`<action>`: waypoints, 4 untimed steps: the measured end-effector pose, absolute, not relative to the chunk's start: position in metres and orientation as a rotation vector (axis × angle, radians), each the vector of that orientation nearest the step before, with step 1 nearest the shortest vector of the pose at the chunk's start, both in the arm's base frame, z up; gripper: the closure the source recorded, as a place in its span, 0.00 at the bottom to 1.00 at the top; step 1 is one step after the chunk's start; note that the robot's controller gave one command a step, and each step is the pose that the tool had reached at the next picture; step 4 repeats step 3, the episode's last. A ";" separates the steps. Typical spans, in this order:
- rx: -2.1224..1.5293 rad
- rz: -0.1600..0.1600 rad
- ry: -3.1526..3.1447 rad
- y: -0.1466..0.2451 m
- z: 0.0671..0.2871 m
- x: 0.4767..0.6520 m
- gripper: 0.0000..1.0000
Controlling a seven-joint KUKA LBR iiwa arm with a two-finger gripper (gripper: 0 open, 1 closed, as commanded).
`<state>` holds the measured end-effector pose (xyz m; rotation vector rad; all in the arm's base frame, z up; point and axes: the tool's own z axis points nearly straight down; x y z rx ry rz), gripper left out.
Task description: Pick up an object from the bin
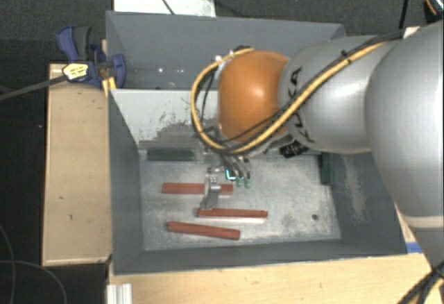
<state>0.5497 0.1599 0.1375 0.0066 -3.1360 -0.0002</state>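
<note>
The arm's orange wrist cover (250, 91) hides the end effector's (212, 193) top (open or closed? can't tell), which sits over a red-brown stick (182, 188).

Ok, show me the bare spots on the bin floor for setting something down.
Barest: the right part of the floor, between the right ends of the sticks and the dark piece by the right wall. Crowded: centre-left, where three reddish sticks lie close together, the pincer over the top one, a dark block behind them.
</note>
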 end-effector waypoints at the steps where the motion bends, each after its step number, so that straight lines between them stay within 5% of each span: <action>1: 0.079 0.000 -3.137 0.170 0.067 0.564 0.00; 2: 0.068 -0.002 -3.142 0.170 0.071 0.565 1.00; 3: 0.079 -0.004 -3.152 0.161 0.224 0.570 1.00; 4: 0.079 -0.004 -3.152 0.161 0.224 0.570 1.00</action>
